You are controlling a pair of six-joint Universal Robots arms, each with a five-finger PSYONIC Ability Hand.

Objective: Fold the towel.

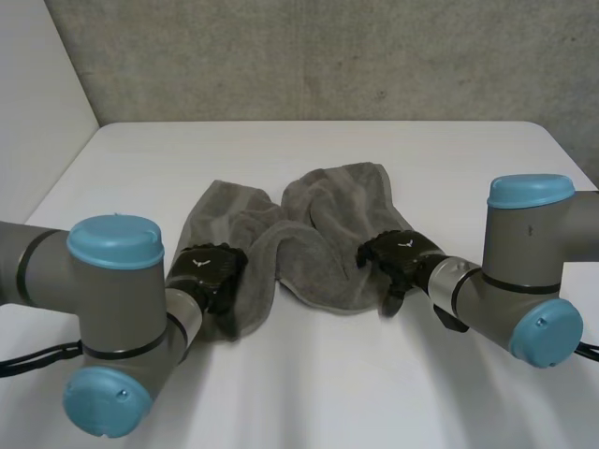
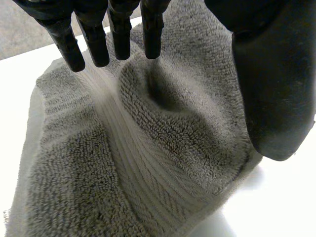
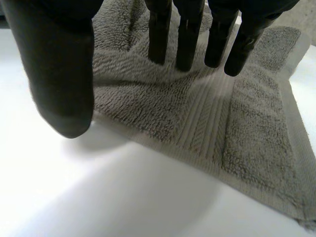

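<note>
You've got the towel rumpled mid-worktop. L robot hand sits on its near-left end, R robot hand on the near-right edge. Both have fingers straight, gripping nothing.

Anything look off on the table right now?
The grey terry towel is not flat: it is rumpled into ridges through its middle, with a hump by the left hand. The right hand sits on its near edge.

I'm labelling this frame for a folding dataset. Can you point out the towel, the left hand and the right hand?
towel point(image 1: 342, 201), head view, on its bunched far part.
left hand point(image 1: 208, 269), head view, on the back of the hand.
right hand point(image 1: 402, 253), head view, on the back of the hand.
</note>
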